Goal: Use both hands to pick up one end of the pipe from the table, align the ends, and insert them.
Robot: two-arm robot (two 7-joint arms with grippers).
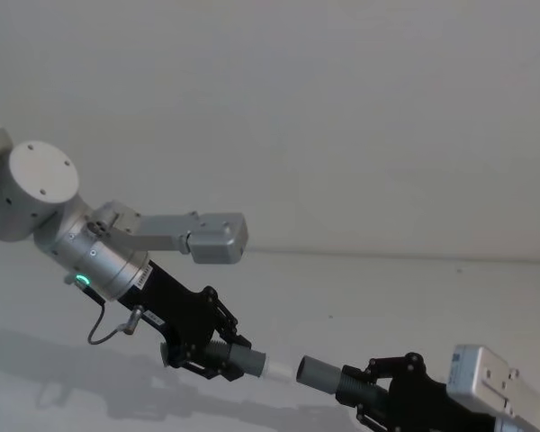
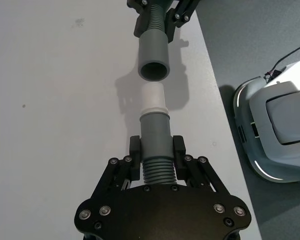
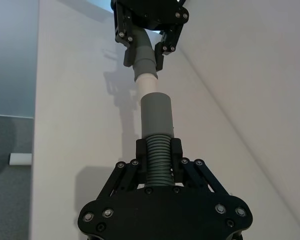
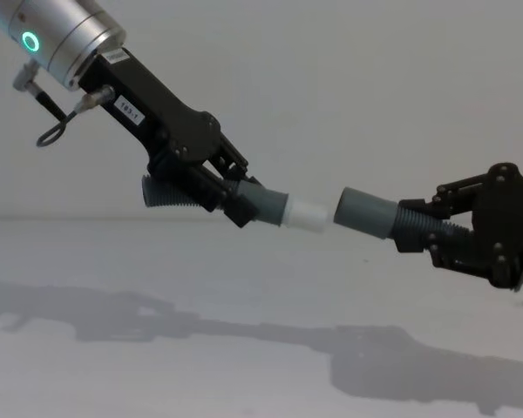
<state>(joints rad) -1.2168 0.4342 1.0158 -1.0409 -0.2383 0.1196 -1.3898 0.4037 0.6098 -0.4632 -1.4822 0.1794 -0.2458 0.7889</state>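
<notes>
Both pieces of the pipe hang in the air above the table. My left gripper is shut on the smooth grey part of the short piece, whose white tip points at the other piece. My right gripper is shut on the ribs of the longer piece. Its open grey mouth faces the white tip across a small gap. The two ends are roughly in line and do not touch.
In the left wrist view the table's edge runs close by, with a white rounded machine on the floor past it. Shadows of both arms fall on the table below the pipe.
</notes>
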